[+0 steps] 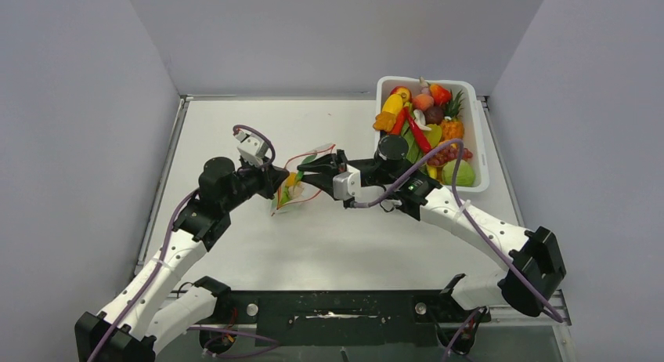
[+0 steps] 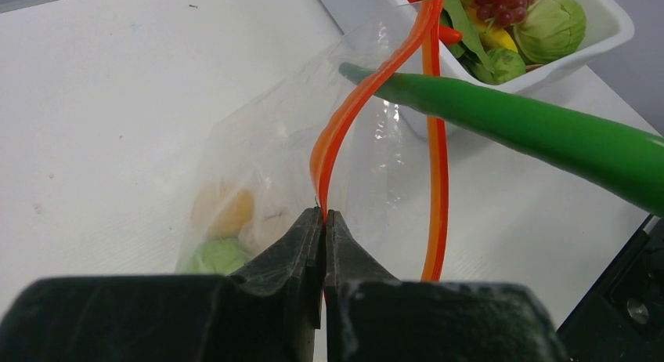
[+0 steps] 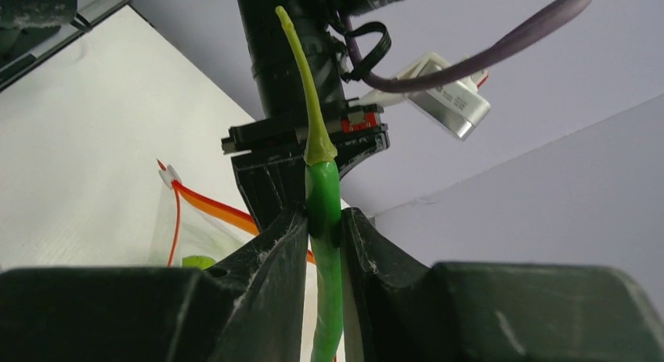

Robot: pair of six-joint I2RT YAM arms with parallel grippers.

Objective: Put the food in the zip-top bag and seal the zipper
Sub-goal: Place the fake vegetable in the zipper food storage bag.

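Clear crinkly plastic first: your zip-top bag (image 2: 258, 166) is mid-table, a bit left of centre, w/ its mouth lifted. L gripper (image 2: 323, 219) is clenched tight on the red-orange zipper (image 2: 344, 119), pinching one side of the strip. The other side bows off to the right, so the mouth gapes. R gripper (image 3: 322, 221) is clamped on a green chili (image 3: 322, 191), held partway along, stem end jutting past the fingertips toward the L wrist. In the L wrist view the chili's thin end crosses both strips at the mouth; can't tell if it touches them. Low in the bag lie a yellow piece (image 2: 227, 209) and a pale green piece (image 2: 219, 256), close to the L fingers.

In your way: the two grippers meet nose to nose over the bag, w/ little gap btw them. The L arm's purple cable (image 3: 501, 52) loops above its wrist. The white tub (image 1: 479, 142) sits back right, heaped w/ the rest of the food (image 1: 427, 131). The R arm's wrist is just beside the tub's near-left corner.

Edges & room: the tub hugs the table's (image 1: 352, 244) right edge and back edge. Open tabletop runs from the bag forward to the arm bases, back to the rear wall and out to the left edge. Grey walls (image 1: 78, 142) close three sides.
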